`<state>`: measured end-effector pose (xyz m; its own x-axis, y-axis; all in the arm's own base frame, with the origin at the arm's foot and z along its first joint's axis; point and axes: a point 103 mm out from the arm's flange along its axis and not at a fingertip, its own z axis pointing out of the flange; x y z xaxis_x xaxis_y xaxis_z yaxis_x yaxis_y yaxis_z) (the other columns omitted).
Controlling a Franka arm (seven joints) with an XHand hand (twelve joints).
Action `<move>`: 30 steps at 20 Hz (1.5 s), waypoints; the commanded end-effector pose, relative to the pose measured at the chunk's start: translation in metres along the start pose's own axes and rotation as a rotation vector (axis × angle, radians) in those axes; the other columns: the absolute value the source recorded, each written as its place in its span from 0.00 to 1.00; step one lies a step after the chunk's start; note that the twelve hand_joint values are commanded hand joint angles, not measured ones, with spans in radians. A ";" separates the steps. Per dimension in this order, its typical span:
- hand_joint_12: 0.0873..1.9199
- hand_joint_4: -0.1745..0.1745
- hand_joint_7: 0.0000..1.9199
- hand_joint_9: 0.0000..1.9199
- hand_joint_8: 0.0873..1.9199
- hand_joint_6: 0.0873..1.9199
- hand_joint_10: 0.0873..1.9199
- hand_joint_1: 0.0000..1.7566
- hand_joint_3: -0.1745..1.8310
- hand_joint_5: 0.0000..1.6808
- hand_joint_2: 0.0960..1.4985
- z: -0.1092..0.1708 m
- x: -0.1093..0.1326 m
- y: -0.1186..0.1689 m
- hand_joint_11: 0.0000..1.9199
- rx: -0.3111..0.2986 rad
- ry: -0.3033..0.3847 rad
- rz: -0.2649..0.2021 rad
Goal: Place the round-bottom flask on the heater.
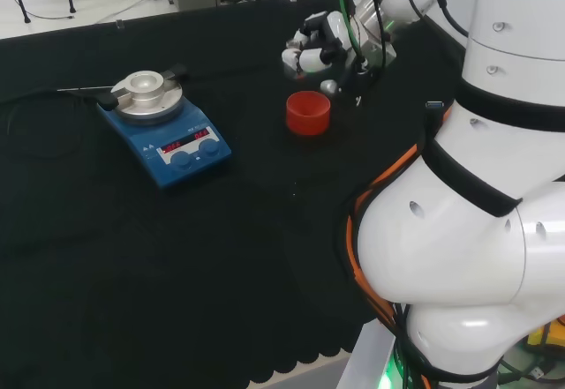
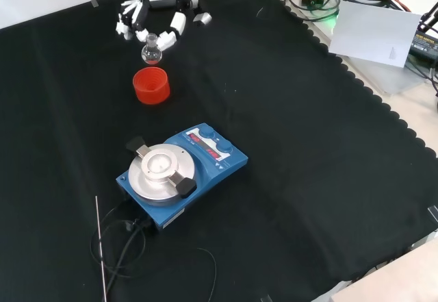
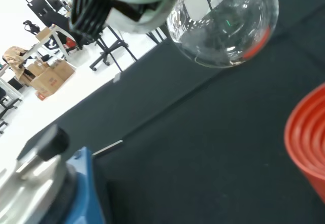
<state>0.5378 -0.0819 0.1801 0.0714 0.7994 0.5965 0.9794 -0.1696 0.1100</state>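
Black-clothed bench [image 2: 308,179]. Hand [image 2: 154,11] curled round round-bottom flask [image 2: 151,52], lifted clear above red ribbed stand [image 2: 150,85]. Carry step underway; next, across to blue heater [image 2: 179,173], then lowering onto its metal plate.

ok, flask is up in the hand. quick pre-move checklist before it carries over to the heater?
1. Hand shut on the round-bottom flask: ok, fingers curl around it in the front view.
2. Flask clear of the red ribbed stand: ok, it hangs apart from it in the wrist view.
3. Heater top plate free to receive the flask: ok, nothing on it.
4. Path across the cloth between stand and heater: ok, nothing in the way.
5. Flask contents: cannot tell.
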 end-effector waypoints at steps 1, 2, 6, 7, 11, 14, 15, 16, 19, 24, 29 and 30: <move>0.72 0.92 0.25 0.35 0.26 0.57 0.25 0.62 0.54 0.64 0.38 -0.001 0.022 -0.004 0.04 0.016 0.005 -0.022; 0.72 0.92 0.25 0.35 0.26 0.57 0.25 0.62 0.54 0.64 0.38 0.000 0.025 -0.003 0.04 0.018 0.006 -0.026; 0.72 0.92 0.25 0.35 0.26 0.58 0.25 0.62 0.55 0.64 0.38 0.005 0.039 0.006 0.04 0.033 0.014 -0.046; 0.72 0.92 0.25 0.35 0.26 0.58 0.25 0.62 0.55 0.64 0.38 0.007 0.044 0.009 0.04 0.037 0.016 -0.053; 0.72 0.91 0.25 0.35 0.26 0.58 0.25 0.62 0.55 0.64 0.38 0.014 0.065 0.017 0.04 0.055 0.020 -0.089; 0.72 0.91 0.25 0.35 0.26 0.58 0.25 0.62 0.55 0.64 0.38 0.020 0.080 0.022 0.04 0.074 0.023 -0.109; 0.72 0.91 0.25 0.35 0.26 0.58 0.25 0.62 0.55 0.64 0.38 0.023 0.084 0.024 0.04 0.081 0.028 -0.114; 0.72 0.91 0.25 0.35 0.26 0.58 0.25 0.62 0.55 0.64 0.38 0.025 0.088 0.025 0.04 0.088 0.033 -0.120; 0.72 0.91 0.25 0.35 0.26 0.58 0.25 0.62 0.55 0.64 0.37 0.033 0.103 0.030 0.04 0.108 0.038 -0.143; 0.72 0.91 0.25 0.35 0.26 0.58 0.25 0.62 0.55 0.64 0.37 0.051 0.132 0.041 0.04 0.145 0.051 -0.184; 0.72 0.90 0.25 0.35 0.26 0.58 0.25 0.62 0.55 0.64 0.37 0.063 0.151 0.049 0.04 0.173 0.053 -0.215; 0.72 0.90 0.25 0.35 0.26 0.58 0.25 0.62 0.55 0.64 0.37 0.066 0.153 0.050 0.04 0.179 0.055 -0.219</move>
<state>0.6037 0.0427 0.2275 -0.1243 0.7813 0.6116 0.9905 0.0616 0.1227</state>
